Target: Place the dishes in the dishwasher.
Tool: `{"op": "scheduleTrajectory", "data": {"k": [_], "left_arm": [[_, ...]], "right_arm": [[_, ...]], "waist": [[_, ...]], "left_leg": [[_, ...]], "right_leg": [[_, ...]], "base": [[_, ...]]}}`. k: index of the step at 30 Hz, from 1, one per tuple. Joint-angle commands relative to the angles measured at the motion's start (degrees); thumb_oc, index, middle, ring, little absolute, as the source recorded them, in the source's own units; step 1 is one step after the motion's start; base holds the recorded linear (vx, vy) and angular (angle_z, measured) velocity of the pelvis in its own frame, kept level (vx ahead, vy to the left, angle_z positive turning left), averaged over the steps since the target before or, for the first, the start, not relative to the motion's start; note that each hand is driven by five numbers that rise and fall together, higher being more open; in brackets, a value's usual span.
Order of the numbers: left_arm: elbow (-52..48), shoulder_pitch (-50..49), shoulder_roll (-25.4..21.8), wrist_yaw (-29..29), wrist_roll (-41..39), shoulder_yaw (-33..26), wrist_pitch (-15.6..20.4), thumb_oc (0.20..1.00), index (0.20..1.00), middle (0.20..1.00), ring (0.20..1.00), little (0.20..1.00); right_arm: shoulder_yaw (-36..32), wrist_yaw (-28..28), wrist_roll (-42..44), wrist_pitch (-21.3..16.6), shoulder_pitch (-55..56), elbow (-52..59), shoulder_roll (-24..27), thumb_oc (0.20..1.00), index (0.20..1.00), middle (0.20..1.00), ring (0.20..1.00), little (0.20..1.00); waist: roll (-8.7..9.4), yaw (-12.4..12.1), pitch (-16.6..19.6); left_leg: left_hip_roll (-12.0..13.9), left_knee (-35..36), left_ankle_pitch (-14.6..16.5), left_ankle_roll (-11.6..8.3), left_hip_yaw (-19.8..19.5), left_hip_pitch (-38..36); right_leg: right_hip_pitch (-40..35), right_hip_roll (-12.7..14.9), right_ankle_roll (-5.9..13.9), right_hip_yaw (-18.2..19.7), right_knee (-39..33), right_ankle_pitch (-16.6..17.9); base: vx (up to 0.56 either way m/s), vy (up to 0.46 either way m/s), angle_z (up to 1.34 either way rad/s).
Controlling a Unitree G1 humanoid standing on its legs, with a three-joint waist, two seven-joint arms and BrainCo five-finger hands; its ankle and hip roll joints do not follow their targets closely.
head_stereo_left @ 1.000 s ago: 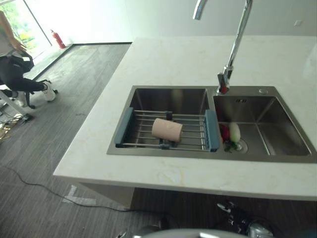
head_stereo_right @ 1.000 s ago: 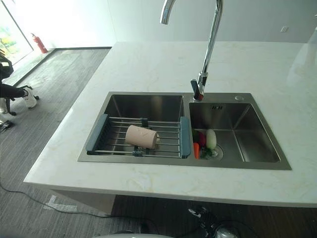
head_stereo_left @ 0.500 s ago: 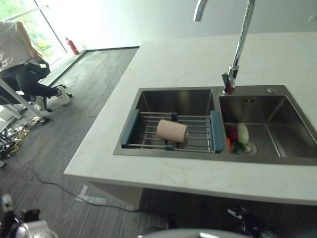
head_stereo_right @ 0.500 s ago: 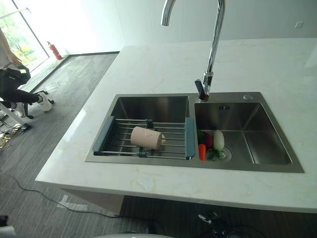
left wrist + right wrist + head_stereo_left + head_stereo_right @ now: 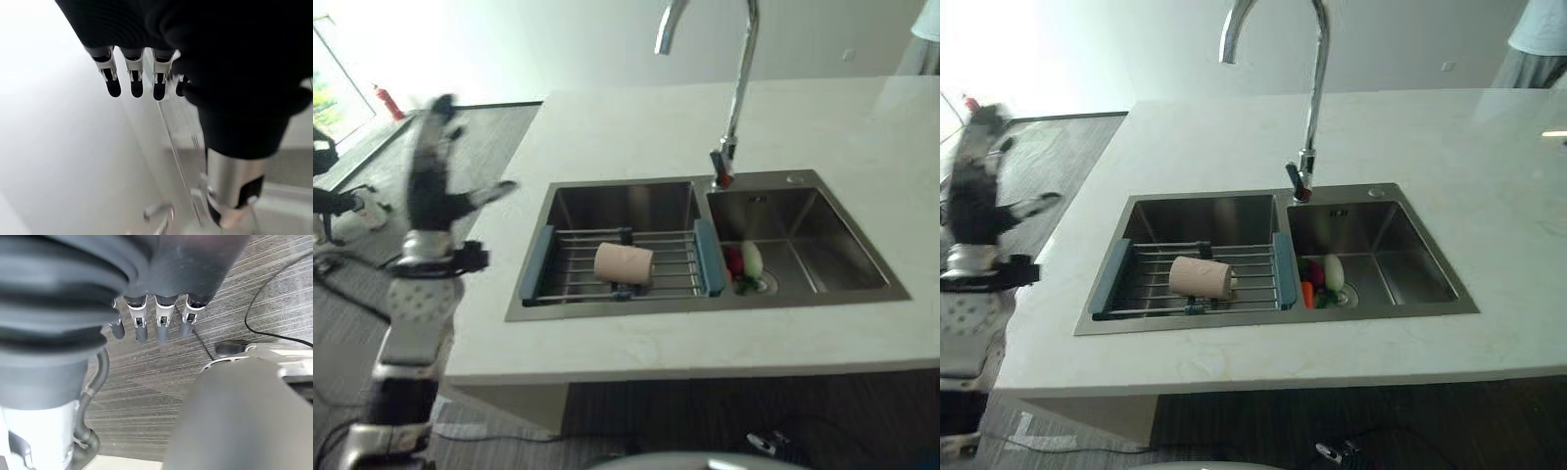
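The left hand [image 5: 431,186] is raised beside the counter [image 5: 636,127], fingers spread and empty, while the right hand [image 5: 151,318] hangs slack-fingered over the floor [image 5: 244,279].

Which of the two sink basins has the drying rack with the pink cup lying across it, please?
The left basin, the one nearer the raised left hand. A blue-ended rack spans it with the pink cup on its side; the right basin holds vegetables.

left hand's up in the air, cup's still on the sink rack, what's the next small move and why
Probably bring the left hand across and down toward the cup. That hand is raised beside the counter, fingers straight and holding nothing, well left of the sink. The cup lies on its side on the rack over the left basin, untouched. The right hand hangs open over the floor, so the left seems better placed.
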State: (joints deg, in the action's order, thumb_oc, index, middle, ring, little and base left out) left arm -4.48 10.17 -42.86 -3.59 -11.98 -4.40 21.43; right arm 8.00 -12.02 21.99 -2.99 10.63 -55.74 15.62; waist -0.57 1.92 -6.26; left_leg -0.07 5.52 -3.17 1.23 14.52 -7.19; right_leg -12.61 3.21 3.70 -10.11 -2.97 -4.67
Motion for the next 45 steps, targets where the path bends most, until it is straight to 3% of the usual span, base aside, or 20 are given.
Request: {"op": "scheduleTrajectory", "data": {"k": [1, 8, 15, 21, 31, 36, 45], "left_arm": [[3.68, 7.05, -2.73, 12.02, 5.31, 1.96, -6.11, 1.0, 1.0, 1.0, 1.0, 1.0], [10.07, 16.88, -8.48, 17.74, 7.12, 11.79, -13.68, 1.0, 1.0, 1.0, 1.0, 1.0], [19.67, 24.21, -13.55, 24.26, 10.34, 19.57, -16.92, 1.0, 1.0, 1.0, 1.0, 1.0], [28.46, 25.38, -17.14, 24.96, 25.6, 25.14, -12.04, 1.0, 1.0, 1.0, 1.0, 1.0], [33.11, 23.58, -14.78, 22.02, 32.46, 27.65, -10.01, 1.0, 1.0, 1.0, 1.0, 1.0], [33.89, 22.85, -12.9, 17.33, 36.98, 28.64, -9.25, 1.0, 1.0, 1.0, 1.0, 1.0], [35.88, 23.49, -10.34, 14.96, 37.53, 30.22, -8.79, 1.0, 1.0, 1.0, 1.0, 1.0]], "right_arm": [[-1.12, -2.19, -2.61, 0.39, -3.14, -1.5, 0.51, 1.0, 1.0, 1.0, 1.0, 1.0], [-1.37, -3.45, -3.71, 1.21, -1.95, -2.71, 2.33, 1.0, 1.0, 1.0, 1.0, 1.0], [-2.51, -4.33, -3.8, 1.73, -0.69, -2.81, 5.04, 1.0, 1.0, 1.0, 1.0, 1.0], [-2.32, -5.45, -2.44, 2.36, -0.58, -0.69, 7.14, 1.0, 1.0, 1.0, 1.0, 1.0], [-0.94, -5.27, -0.86, 3.81, -1.77, 2.16, 8.41, 1.0, 1.0, 1.0, 1.0, 1.0], [-0.45, -5.67, -1.06, 4.02, -1.8, 2.07, 8.17, 1.0, 1.0, 1.0, 1.0, 1.0], [-0.98, -3.96, 1.38, 3.47, -0.96, 3.15, 7.82, 1.0, 1.0, 1.0, 1.0, 1.0]], "waist": [[-1.63, 1.25, -0.5], [-2.57, 4.56, -0.18], [-3.84, 6.87, -0.91], [-4.29, 7.51, -1.68], [-4.24, 7.5, -2.79], [-4.27, 7.77, -3.19], [-4.17, 8.89, -4.06]], "left_leg": [[1.3, -0.52, 5.75, -2.03, 1.51, -4.21], [1.22, -0.52, 5.7, -2.33, 3.33, -3.98], [0.96, -0.52, 5.48, -2.51, 4.41, -3.27], [0.7, -0.52, 5.19, -2.47, 4.52, -2.52], [0.61, -0.52, 4.68, -2.23, 4.47, -1.9], [0.53, -0.52, 4.58, -2.06, 4.61, -1.67], [0.53, -0.52, 4.27, -1.89, 5.14, -1.54]], "right_leg": [[2.88, 2.23, 4.16, -4.84, 0.87, 4.56], [3.82, 2.24, 5.0, -2.95, -0.92, 6.36], [5.54, 2.6, 5.64, -1.43, -1.21, 7.28], [6.58, 2.81, 5.98, -0.98, -1.44, 7.7], [7.43, 2.71, 5.81, -0.71, -1.05, 7.84], [7.87, 2.77, 5.8, -0.47, -0.68, 7.77], [8.89, 2.89, 5.97, 0.46, 0.4, 7.87]], "base": [[0.05, -0.017, -0.21], [0.04, -0.006, -0.16], [0.01, 0.014, -0.17], [-0.01, 0.013, -0.03], [0.0, 0.003, 0.0], [0.0, 0.012, 0.0], [0.01, 0.01, 0.0]]}}
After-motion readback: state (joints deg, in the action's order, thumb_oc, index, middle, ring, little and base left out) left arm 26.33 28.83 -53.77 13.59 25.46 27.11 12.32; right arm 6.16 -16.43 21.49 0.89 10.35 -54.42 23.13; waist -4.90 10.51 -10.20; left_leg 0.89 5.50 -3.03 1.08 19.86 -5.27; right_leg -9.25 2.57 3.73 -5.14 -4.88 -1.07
